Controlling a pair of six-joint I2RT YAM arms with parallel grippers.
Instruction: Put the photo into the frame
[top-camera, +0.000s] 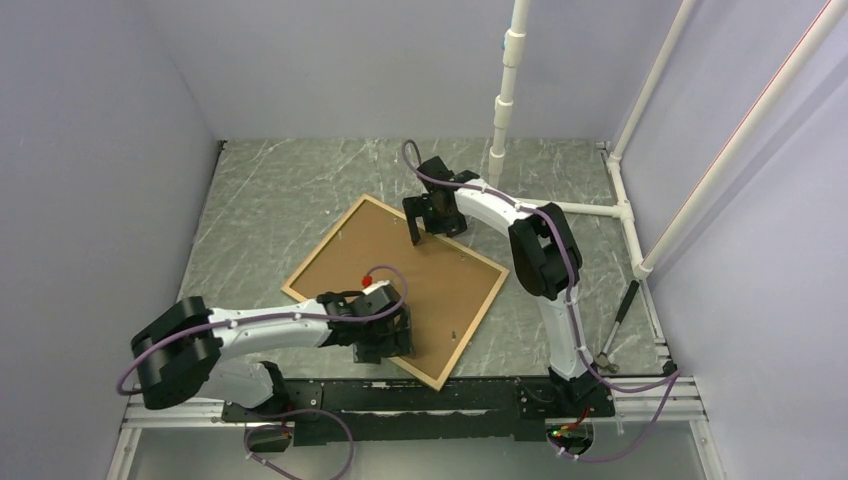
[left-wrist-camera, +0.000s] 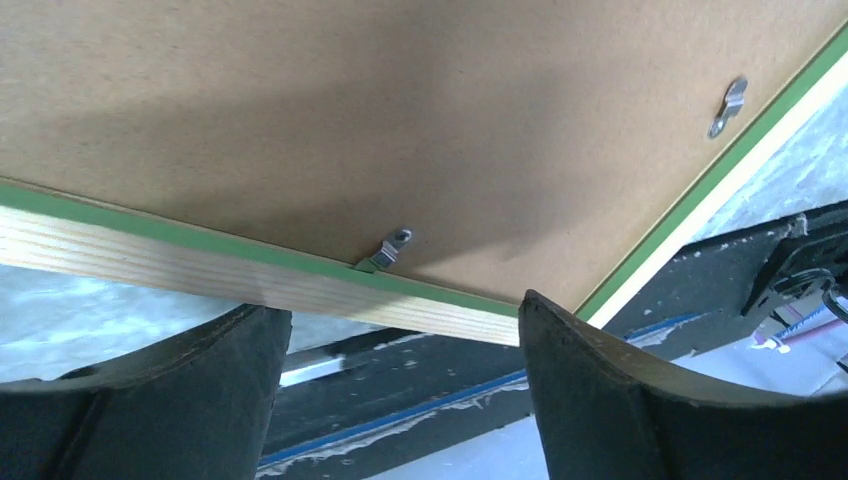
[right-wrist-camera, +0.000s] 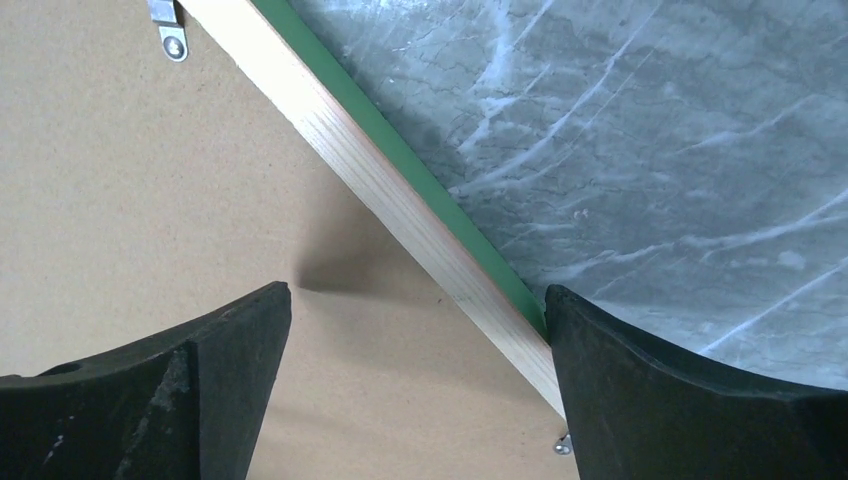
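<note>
Nearest the arm bases, the left jaws hang spread wide and empty just above the near rail of the frame (top-camera: 473, 330). A small metal tab (left-wrist-camera: 390, 250) shows between their black fingers (left-wrist-camera: 640, 400). The frame lies flat on the grey marbled worktop (top-camera: 280, 190), turned diagonally with one corner pointing towards the bases. Its thin rails show pale natural wood grain with a green strip running alongside. A brown backing board (top-camera: 440, 290) fills the whole opening, and more metal tabs sit along its edges. Farther back, the right jaws are also released and grip nothing. They are poised over the far rail, which runs between their fingers where board gives way to marble.
</note>
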